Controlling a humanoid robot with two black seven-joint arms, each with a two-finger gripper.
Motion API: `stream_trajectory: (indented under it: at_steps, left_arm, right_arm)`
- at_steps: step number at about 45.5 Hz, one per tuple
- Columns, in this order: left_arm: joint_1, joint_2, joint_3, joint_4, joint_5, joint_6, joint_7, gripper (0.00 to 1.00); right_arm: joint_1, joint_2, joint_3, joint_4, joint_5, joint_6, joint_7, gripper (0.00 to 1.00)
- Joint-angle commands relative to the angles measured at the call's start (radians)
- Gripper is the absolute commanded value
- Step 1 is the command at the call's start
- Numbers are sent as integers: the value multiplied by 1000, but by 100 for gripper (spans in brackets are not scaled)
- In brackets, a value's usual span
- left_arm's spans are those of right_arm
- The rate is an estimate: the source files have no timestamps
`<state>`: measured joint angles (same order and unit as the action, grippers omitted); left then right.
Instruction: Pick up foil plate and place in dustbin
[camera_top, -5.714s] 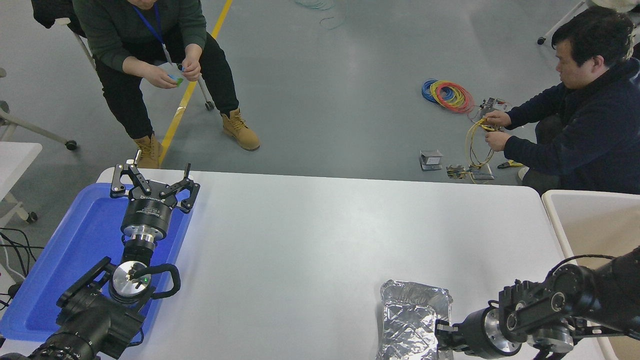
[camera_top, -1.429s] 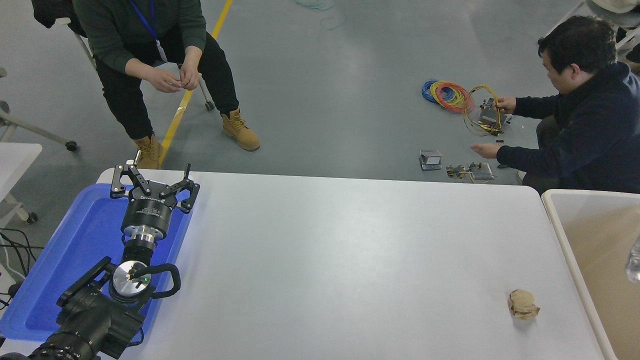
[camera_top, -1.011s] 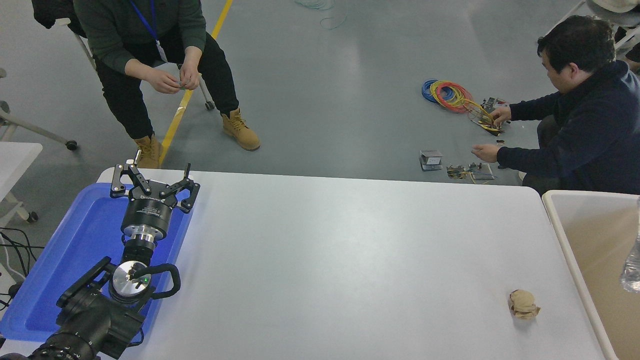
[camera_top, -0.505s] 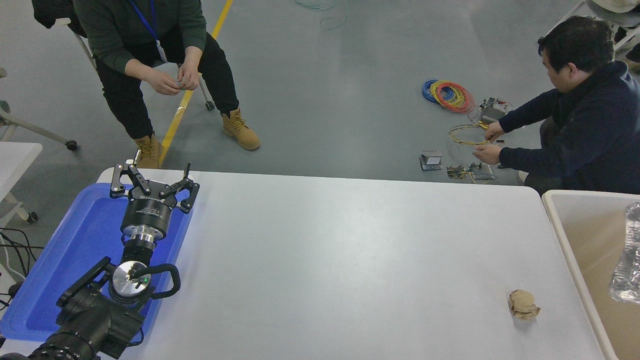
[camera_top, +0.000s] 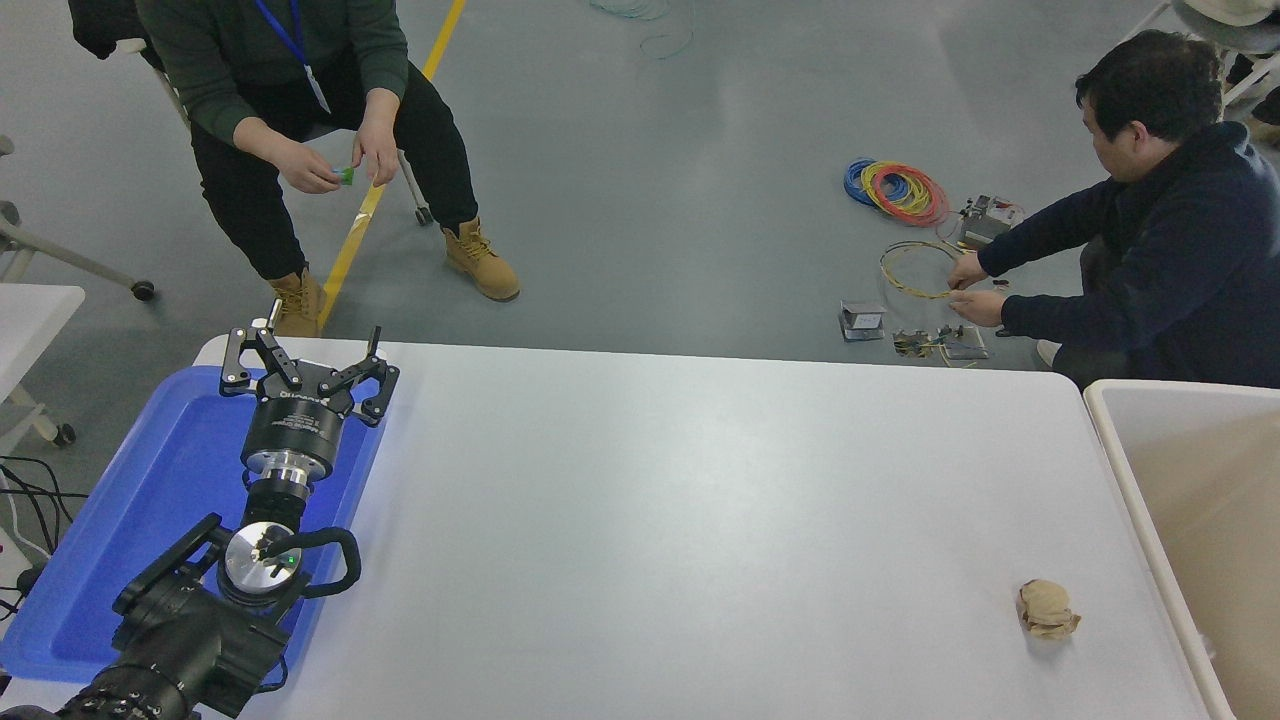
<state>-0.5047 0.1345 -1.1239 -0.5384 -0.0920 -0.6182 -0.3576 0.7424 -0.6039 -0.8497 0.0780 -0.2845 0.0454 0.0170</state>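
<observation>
Left gripper (camera_top: 305, 352) parked over blue tray (camera_top: 150, 480), fingers spread apart, paper ball (camera_top: 1046, 609) on white table (camera_top: 650, 500) near dustbin (camera_top: 1190, 480), right arm unseen

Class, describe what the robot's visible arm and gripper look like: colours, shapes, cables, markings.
Only the left arm shows. It is black with chunky joints, a silver metal ring and round silver cap at the wrist, and a black cable loop beside a small green light. The left gripper is black, with a cylindrical base bearing small white lettering, too small to read, and linked, pronged fingers.
</observation>
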Motion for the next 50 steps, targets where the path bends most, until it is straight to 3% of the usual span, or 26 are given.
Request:
stream_trajectory:
  at_steps: [1,10,27,50]
  left_arm:
    - [0,0,1,0,0,0,0,100]
    - [0,0,1,0,0,0,2,100]
    - [-2,1,1,0,0,0,0,100]
    - [0,1,1,0,0,0,0,100]
  right_arm:
    - [311,-97,-31,192,-18,11,1,100]
    - [734,-105,-261,449,-18,16,0,100]
    - [1069,116,-393,626,-2,126,-3,100]
    - [1380,182,-377,812,-16,533,-23,100]
